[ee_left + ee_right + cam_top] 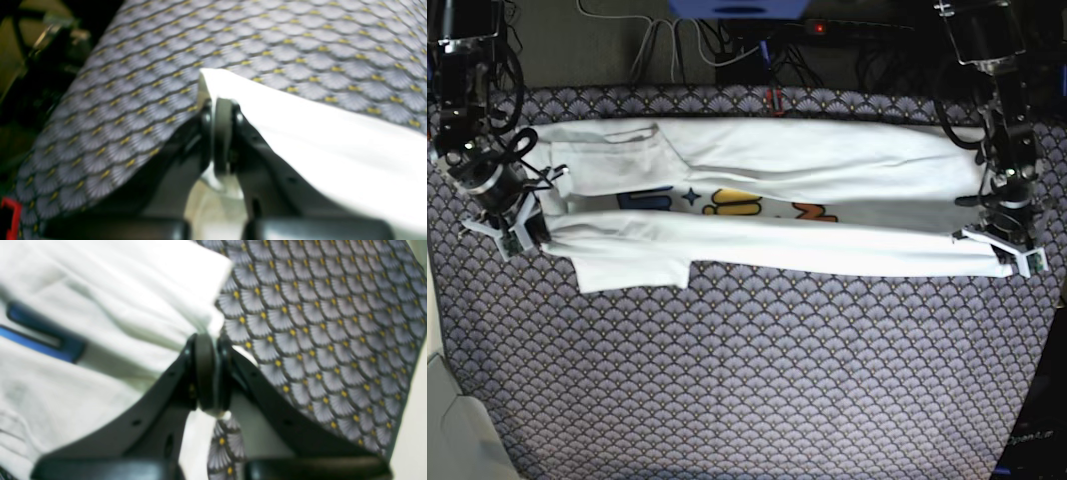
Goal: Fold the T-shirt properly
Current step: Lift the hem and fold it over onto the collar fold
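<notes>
The white T-shirt lies stretched sideways across the table, its far and near long edges folded toward the middle. A strip of blue, yellow and orange print shows between them. My left gripper is shut on the right end of the near fold. In the left wrist view it pinches a white corner well above the table. My right gripper is shut on the left end. In the right wrist view it pinches white fabric with blue print beside it.
A grey-blue tablecloth with a fan pattern covers the table. Cables and a power strip with a red light run along the back edge. The cloth's edge drops off at the lower left and at the lower right.
</notes>
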`<state>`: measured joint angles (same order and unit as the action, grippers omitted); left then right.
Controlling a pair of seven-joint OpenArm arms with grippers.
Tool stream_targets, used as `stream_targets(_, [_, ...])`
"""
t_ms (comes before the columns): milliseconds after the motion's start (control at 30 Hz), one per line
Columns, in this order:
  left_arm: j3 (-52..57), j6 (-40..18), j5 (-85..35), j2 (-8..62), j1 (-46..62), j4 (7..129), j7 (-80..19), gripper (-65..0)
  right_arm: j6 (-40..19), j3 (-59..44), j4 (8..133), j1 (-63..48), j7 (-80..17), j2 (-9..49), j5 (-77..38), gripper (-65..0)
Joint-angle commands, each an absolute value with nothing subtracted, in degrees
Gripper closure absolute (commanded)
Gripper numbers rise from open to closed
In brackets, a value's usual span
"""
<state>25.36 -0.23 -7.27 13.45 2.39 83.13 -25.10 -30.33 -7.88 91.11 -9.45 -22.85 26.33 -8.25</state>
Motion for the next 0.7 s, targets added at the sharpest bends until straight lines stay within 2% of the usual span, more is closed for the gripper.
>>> stream_targets(0, [27.0, 0.1, -7.1, 14.0, 2.4, 84.9, -23.4, -0.5, -31.7, -9.2, 92.5, -9.5, -21.6, 27.4, -8.6, 0.0])
stream_targets(100, [27.9, 0.0, -7.1, 13.9, 4.4, 85.1, -23.4, -0.5, -34.2, -11.2, 93.0, -11.1, -21.6, 27.1, -8.6, 0.0])
stream_targets(667, [27.9, 0.0, -7.1, 13.9, 10.9, 84.4, -23.4, -0.5, -34.3, -11.5, 93.0, -18.0, -21.5, 27.1, -8.6, 0.0])
